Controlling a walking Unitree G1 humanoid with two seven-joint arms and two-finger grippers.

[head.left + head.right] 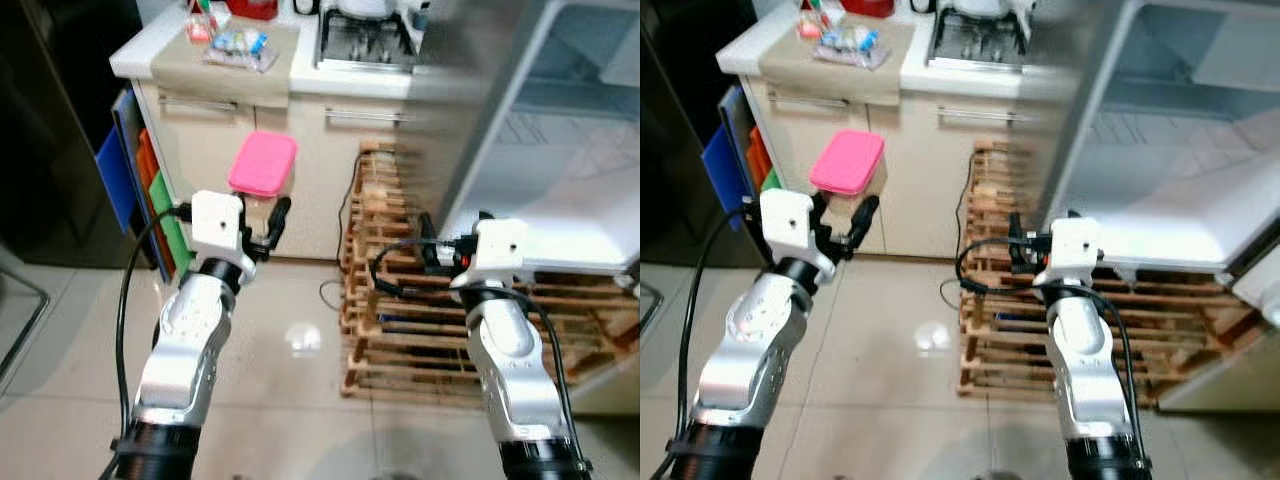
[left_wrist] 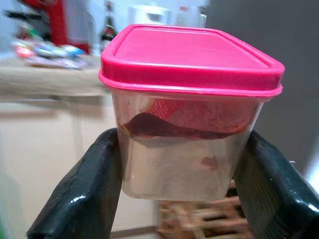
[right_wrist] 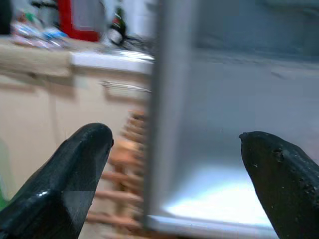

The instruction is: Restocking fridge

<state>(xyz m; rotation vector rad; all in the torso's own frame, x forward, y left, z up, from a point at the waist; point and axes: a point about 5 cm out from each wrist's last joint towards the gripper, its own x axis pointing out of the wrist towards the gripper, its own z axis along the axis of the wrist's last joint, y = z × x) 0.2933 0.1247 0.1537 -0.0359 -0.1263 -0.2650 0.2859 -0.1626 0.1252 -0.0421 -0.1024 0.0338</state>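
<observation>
The left hand (image 2: 179,199) grips an upright pink-lidded container (image 2: 187,114), lid up; right hand (image 3: 174,174) wide.

Open fridge (image 1: 560,150) cavity ahead-right; wooden pallet (image 1: 400,300) low between counter (image 1: 300,75) and fridge.

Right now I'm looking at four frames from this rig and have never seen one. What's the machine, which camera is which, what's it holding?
It is a humanoid robot with two silver arms, each ending in a gripper with two black fingers. The two wide pictures come from a stereo camera in its head, looking down at its own arms. The other two come from cameras on the wrists, looking along the fingers.

The left gripper is shut on a clear container with a pink lid; something dark red lies inside. The right gripper is open and holds nothing, pointing at the edge of the open fridge.

Behind stand a kitchen counter with packets on it, a stove, and a wooden pallet on the tiled floor.
</observation>
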